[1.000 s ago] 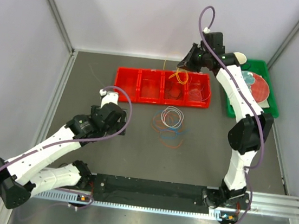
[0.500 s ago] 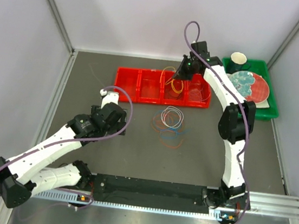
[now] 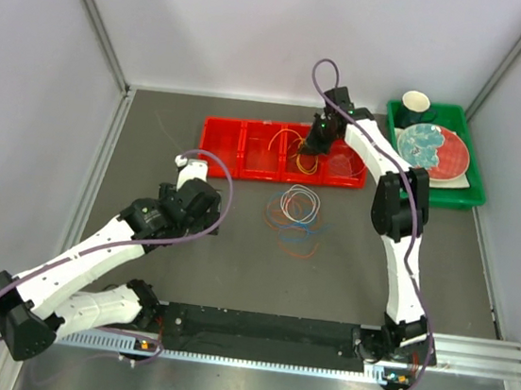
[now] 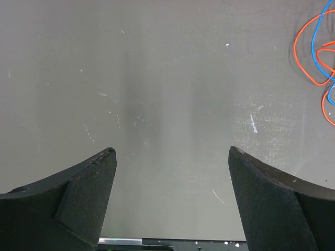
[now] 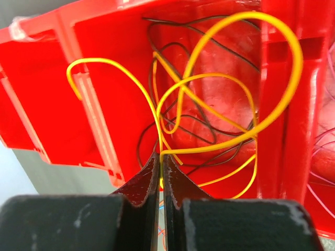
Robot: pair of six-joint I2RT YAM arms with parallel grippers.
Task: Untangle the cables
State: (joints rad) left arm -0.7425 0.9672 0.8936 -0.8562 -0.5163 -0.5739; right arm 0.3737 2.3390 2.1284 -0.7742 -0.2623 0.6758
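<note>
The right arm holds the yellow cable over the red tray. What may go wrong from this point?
1. The yellow cable, pinched in the right jaws, hangs over a dark cable lying in the same compartment. If it is dropped here, the two may tangle.
2. Its loops cross the dividers of the tray, so it may snag on a wall or end up partly in the next compartment.

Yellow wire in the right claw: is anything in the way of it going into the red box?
Nothing visible blocks it. The right gripper pinches the yellow cable just over the red tray. A dark cable already lies in that compartment, and the yellow loops reach across its divider walls.
</note>
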